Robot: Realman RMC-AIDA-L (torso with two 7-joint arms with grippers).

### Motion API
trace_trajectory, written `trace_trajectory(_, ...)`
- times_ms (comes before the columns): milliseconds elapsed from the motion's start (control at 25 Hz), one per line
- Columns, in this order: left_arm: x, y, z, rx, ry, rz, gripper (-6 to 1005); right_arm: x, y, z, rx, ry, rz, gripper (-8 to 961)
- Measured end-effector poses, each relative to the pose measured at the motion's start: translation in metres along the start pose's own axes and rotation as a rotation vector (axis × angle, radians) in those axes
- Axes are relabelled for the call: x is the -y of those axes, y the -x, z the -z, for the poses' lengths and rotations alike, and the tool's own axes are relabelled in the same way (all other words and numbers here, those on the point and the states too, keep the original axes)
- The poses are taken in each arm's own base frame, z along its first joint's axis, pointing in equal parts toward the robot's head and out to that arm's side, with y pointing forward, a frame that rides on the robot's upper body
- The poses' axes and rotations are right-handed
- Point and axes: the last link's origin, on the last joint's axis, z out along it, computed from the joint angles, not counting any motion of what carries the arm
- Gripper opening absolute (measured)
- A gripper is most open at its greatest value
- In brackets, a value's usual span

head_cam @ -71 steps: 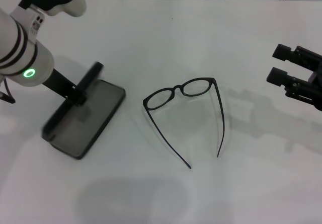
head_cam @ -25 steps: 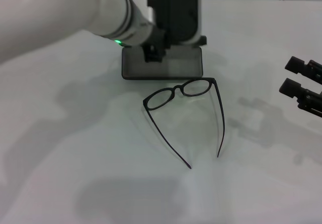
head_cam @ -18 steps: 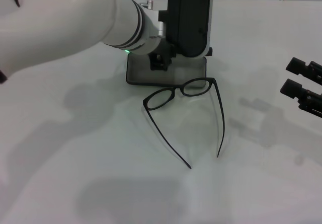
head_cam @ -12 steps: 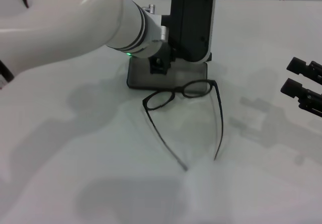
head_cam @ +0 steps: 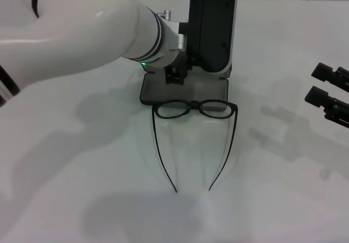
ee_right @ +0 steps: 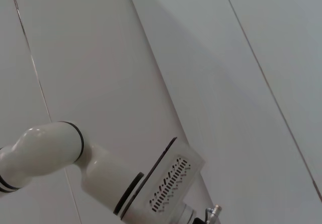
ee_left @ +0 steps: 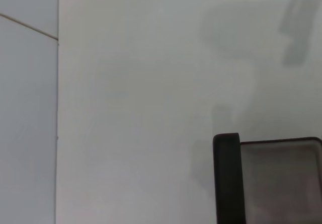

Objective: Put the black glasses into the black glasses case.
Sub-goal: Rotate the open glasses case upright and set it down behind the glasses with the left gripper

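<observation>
The black glasses (head_cam: 193, 109) lie unfolded on the white table, their front resting against the near edge of the black glasses case (head_cam: 185, 90) and their temple arms pointing toward me. The case stands open, grey-lined base flat and lid (head_cam: 214, 27) upright. My left gripper (head_cam: 175, 75) reaches in from the left and is shut on the case at the middle of the base's far edge by the hinge. The left wrist view shows the case's edge (ee_left: 229, 178) and grey lining (ee_left: 282, 176). My right gripper (head_cam: 316, 82) hovers open at the right edge, apart from both.
The big white left arm (head_cam: 82, 30) covers the table's far left; it also shows in the right wrist view (ee_right: 100, 168). A tiled wall runs along the table's far edge. Bare tabletop lies in front of the glasses and between them and the right gripper.
The left arm carried the case from the left to behind the glasses and slid it nearer. The case pushed the glasses, turning them square to it. The right gripper barely moved.
</observation>
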Motion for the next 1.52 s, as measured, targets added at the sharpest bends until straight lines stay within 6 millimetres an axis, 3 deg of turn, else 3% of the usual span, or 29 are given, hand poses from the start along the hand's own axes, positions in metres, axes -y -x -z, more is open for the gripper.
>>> trace_trajectory(1520, -0.001, 0.0, 0.003, 0.002, 0.011, 0.098, 219, -0.013, -0.002, 0.008, 0.031, 0.042, -0.02, 709)
